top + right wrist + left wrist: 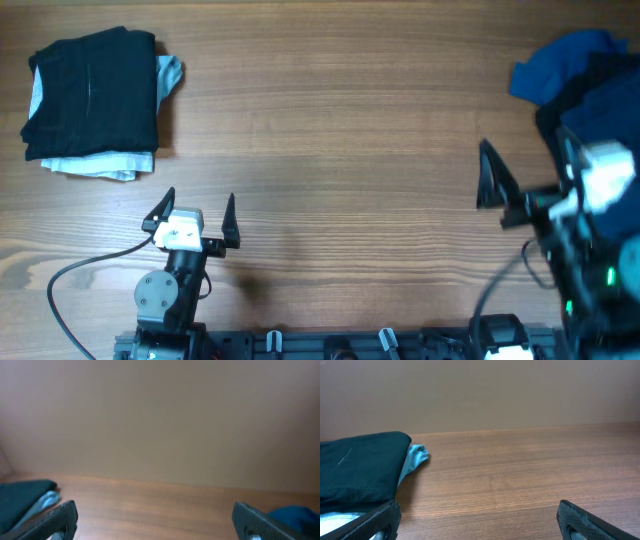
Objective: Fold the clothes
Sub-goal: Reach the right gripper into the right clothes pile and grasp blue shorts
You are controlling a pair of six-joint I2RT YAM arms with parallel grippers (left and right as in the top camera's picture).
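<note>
Two piles of clothes lie on the wooden table [350, 120]: a folded stack [92, 95] in the far left corner, with a dark garment [95, 80] resting on a pale grey-white garment [100, 165], and a loose heap [585, 75] of bright blue and darker blue fabric at the far right edge. Nearer than the stack, the left gripper [200, 200] hangs over bare wood, its fingers spread wide with nothing between them. Just beside the heap, the right gripper [525, 170] has its fingers equally wide apart and holds nothing.
</note>
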